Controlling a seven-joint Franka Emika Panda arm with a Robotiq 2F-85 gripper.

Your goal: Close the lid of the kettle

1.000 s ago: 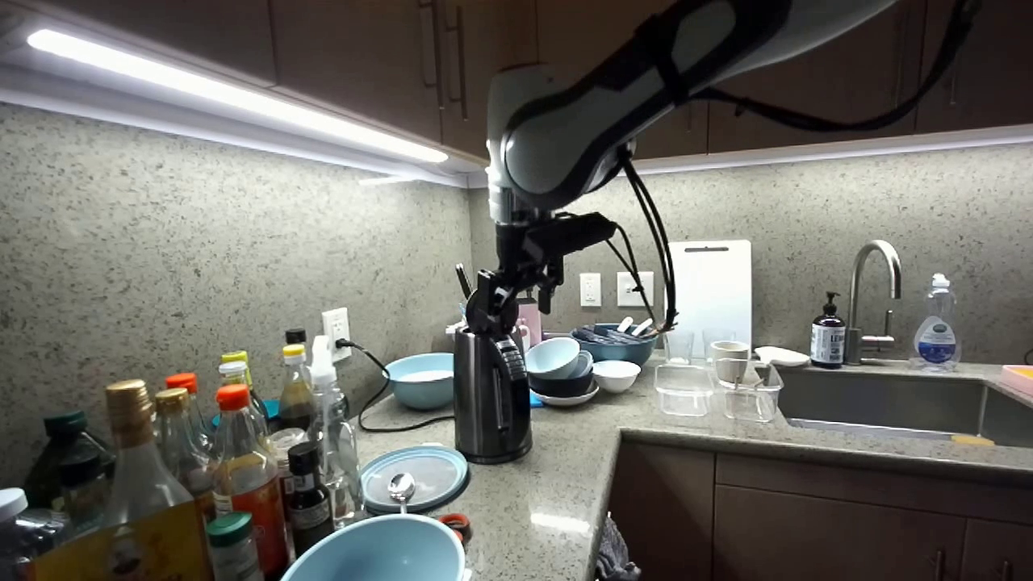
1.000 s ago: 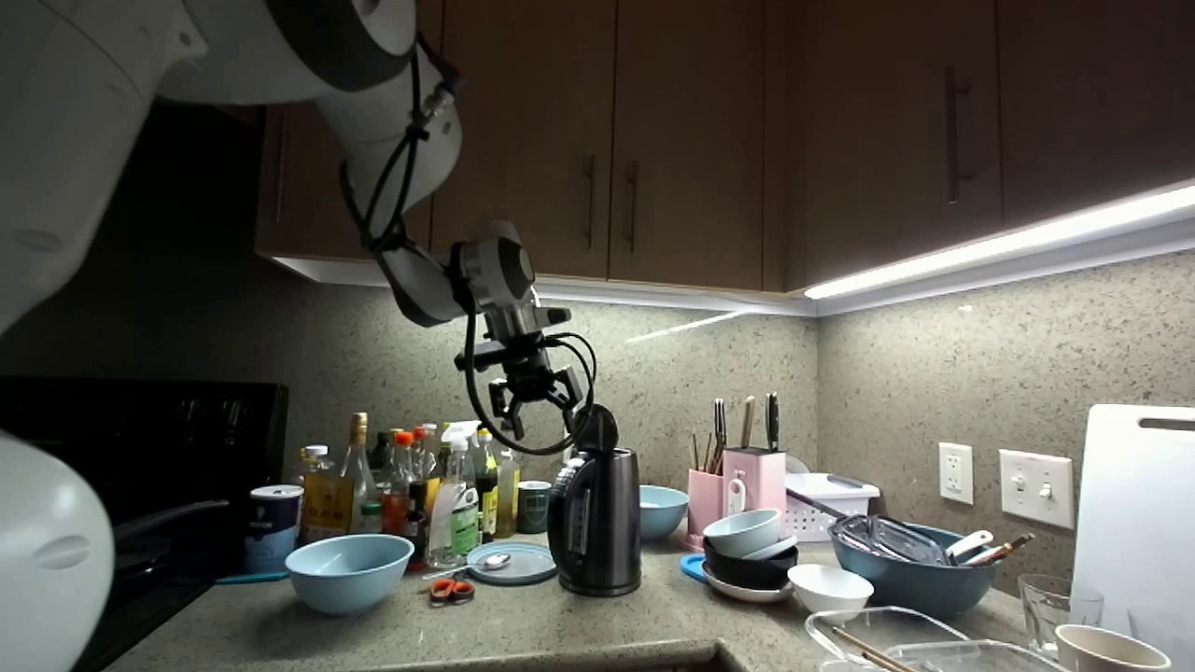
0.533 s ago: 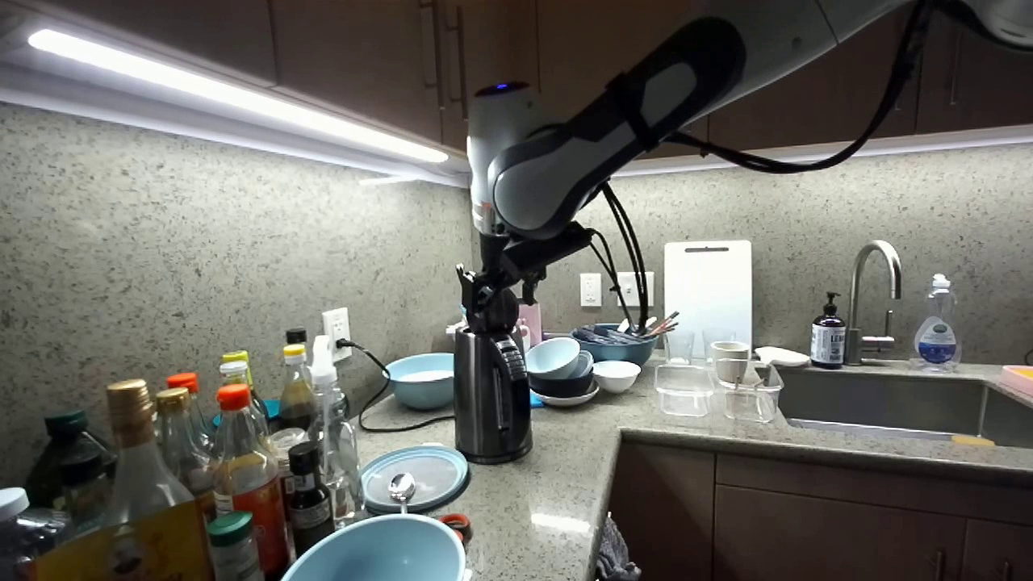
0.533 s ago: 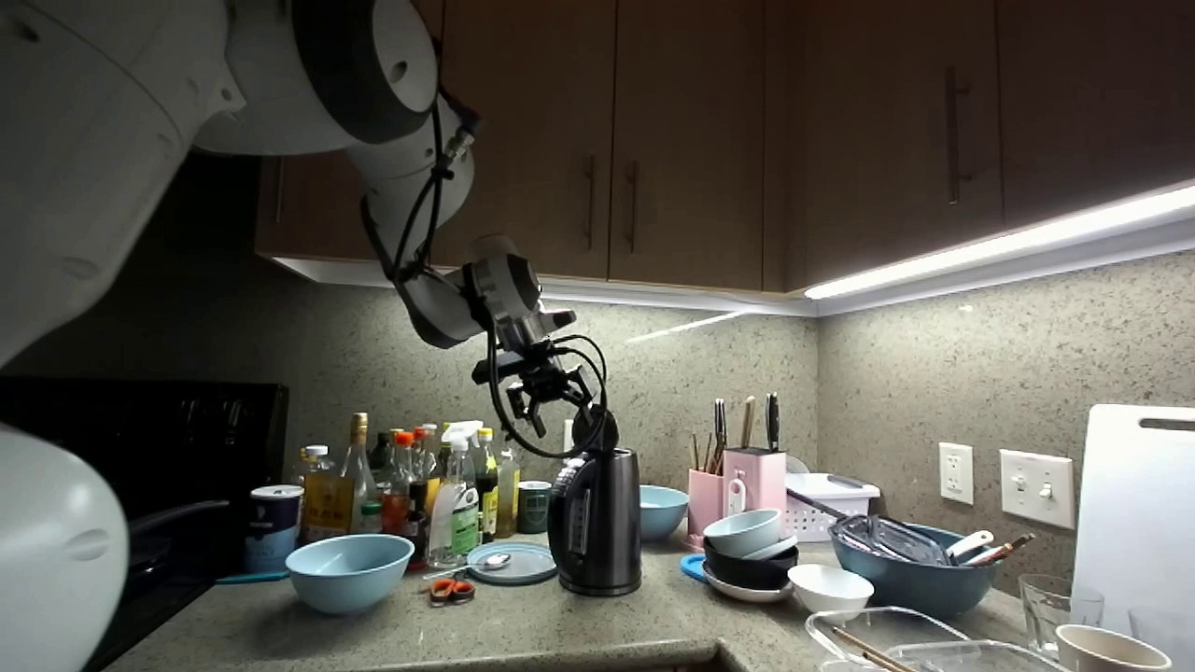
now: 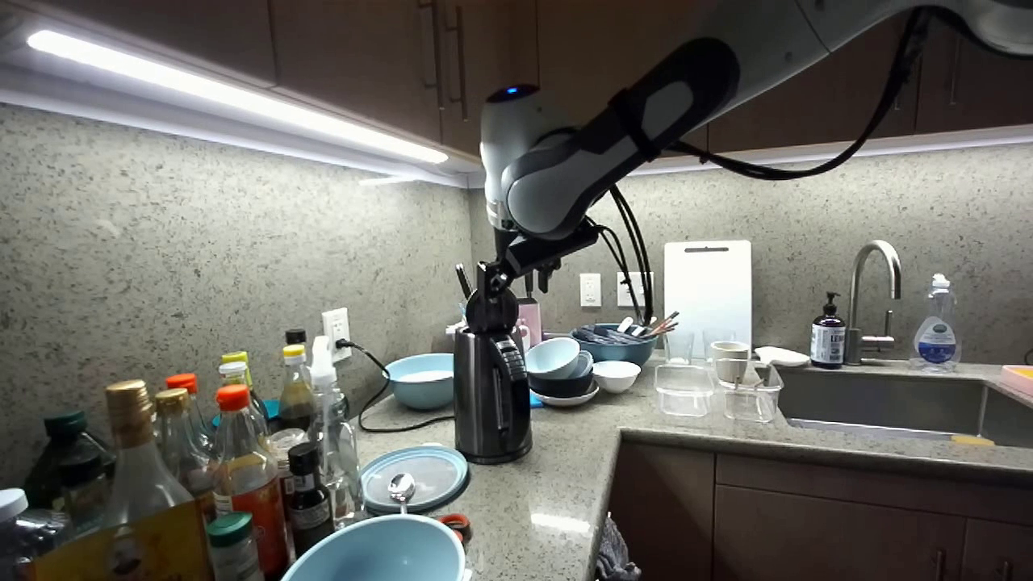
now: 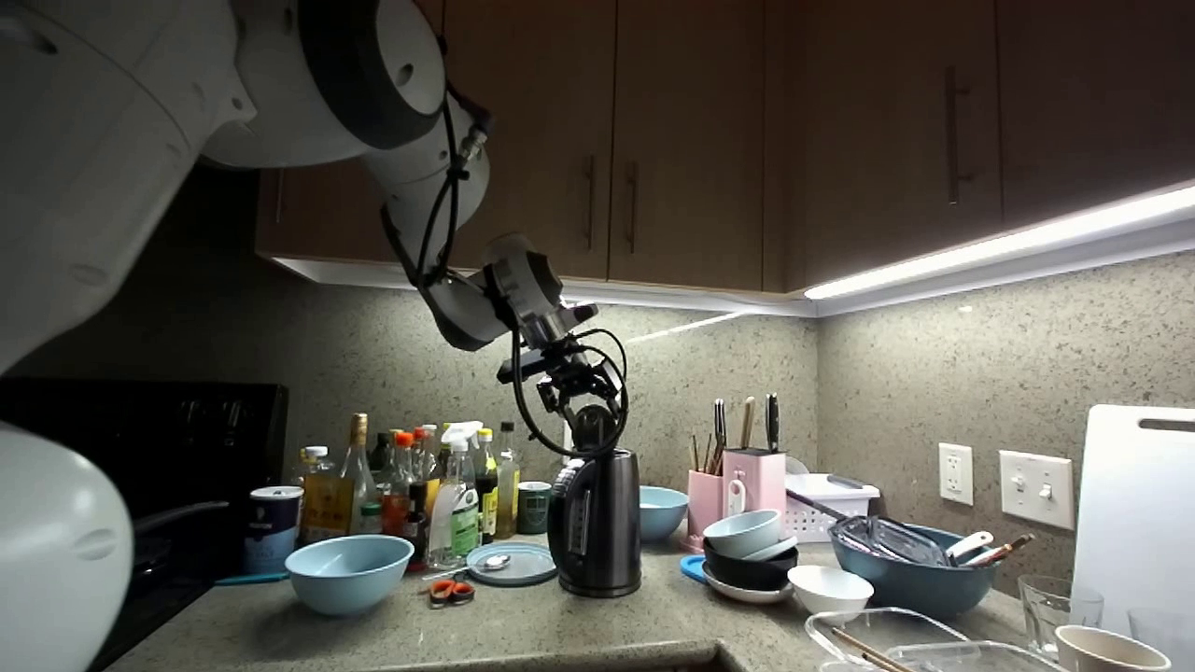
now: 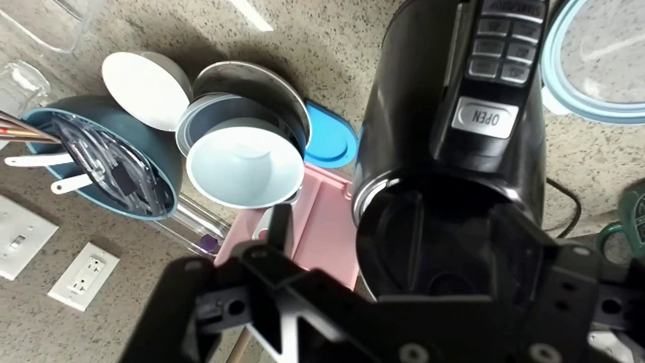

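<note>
The arm [image 6: 271, 112] enters an exterior view from the far left, reaches high over the counter [image 6: 504, 621], folds at its middle joints and slopes down to the right, where its tilted wrist aims the gripper [image 7: 392, 217] downward. Under that reach, left to right, lie a light blue bowl [image 6: 349, 574], orange-handled scissors [image 6: 451, 590] and a blue-rimmed cover [image 6: 530, 566] with a spoon [image 6: 495, 562] on it.

Next comes the kettle [image 6: 609, 523], upright on the counter, its round black lid [image 5: 492, 313] standing raised at the top rim. The wrist view shows the fingers [image 7: 280, 229] spread wide, most of the lid lying between them in that picture; the right-hand one is dark against dark there, so whether it touches the lid I can't fairly say. Farther right stand a pink knife block [image 6: 766, 481] and stacked bowls [image 6: 747, 565].

Compared with half a second ago, the gripper has shifted rightward in one exterior view. In an exterior view, its earlier spot is up and to the left of the lid; now it shows almost straight above. The kettle and its raised lid keep their places.
</note>
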